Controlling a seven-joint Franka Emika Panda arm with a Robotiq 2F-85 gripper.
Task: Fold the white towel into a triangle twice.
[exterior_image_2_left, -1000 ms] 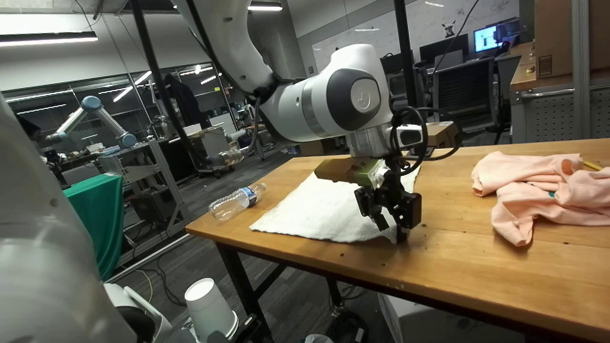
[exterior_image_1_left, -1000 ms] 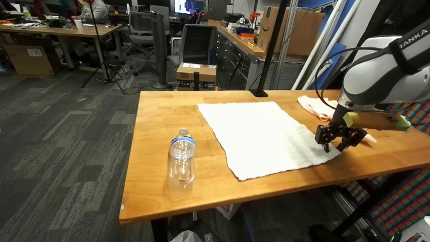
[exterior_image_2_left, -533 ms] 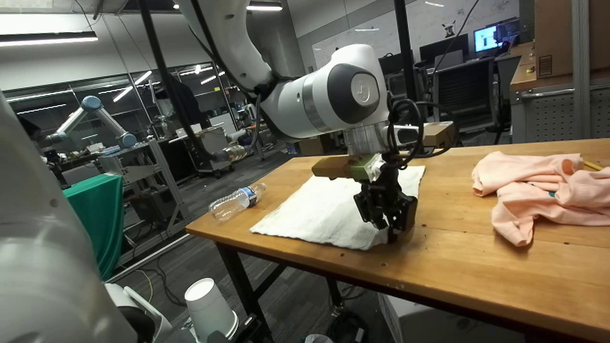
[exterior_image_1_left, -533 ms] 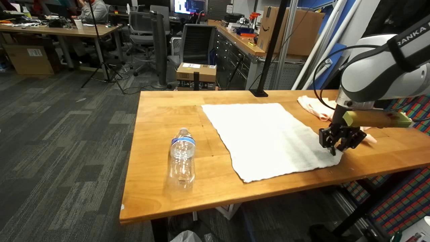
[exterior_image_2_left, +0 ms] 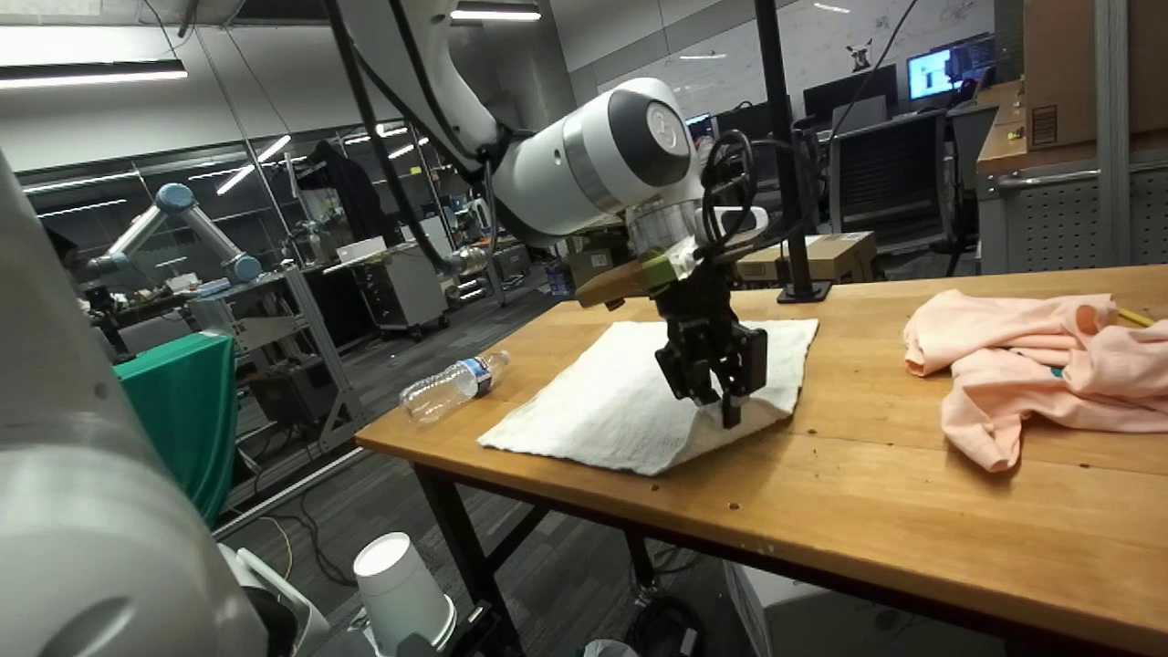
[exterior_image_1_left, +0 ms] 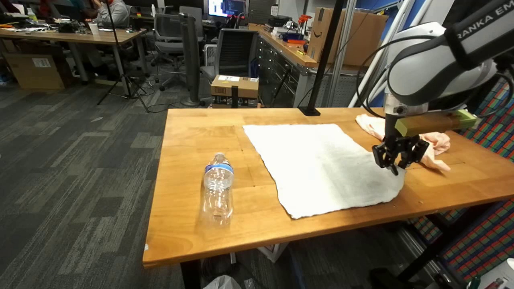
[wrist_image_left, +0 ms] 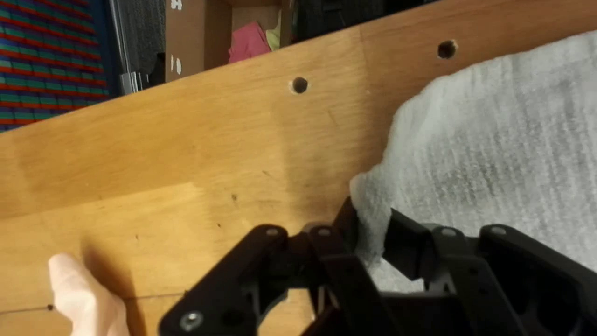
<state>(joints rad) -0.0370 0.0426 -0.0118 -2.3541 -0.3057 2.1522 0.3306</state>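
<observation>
The white towel (exterior_image_1_left: 321, 168) lies mostly flat and spread on the wooden table in both exterior views (exterior_image_2_left: 602, 406). My gripper (exterior_image_1_left: 398, 167) is over the towel's corner on the robot's side. In the wrist view (wrist_image_left: 371, 228) its two fingers are shut on a pinched fold of the towel's edge (wrist_image_left: 503, 154). In an exterior view the gripper (exterior_image_2_left: 719, 407) holds this corner a little above the table, and the towel's near edge curls up toward the fingers. Part of the pinched corner is hidden behind the fingers.
A clear plastic bottle (exterior_image_1_left: 218, 188) lies on the table beyond the towel's far side. A crumpled peach cloth (exterior_image_2_left: 1013, 374) lies beside the gripper, its tip also in the wrist view (wrist_image_left: 86, 298). A black post (exterior_image_1_left: 310, 110) stands at the table's edge. The table's front edge (exterior_image_2_left: 639, 497) runs close to the towel.
The fingers have closed on the towel's corner. The towel shifted slightly toward the robot's side. The gripper then rose and moved inward over the table, raising the corner with it.
</observation>
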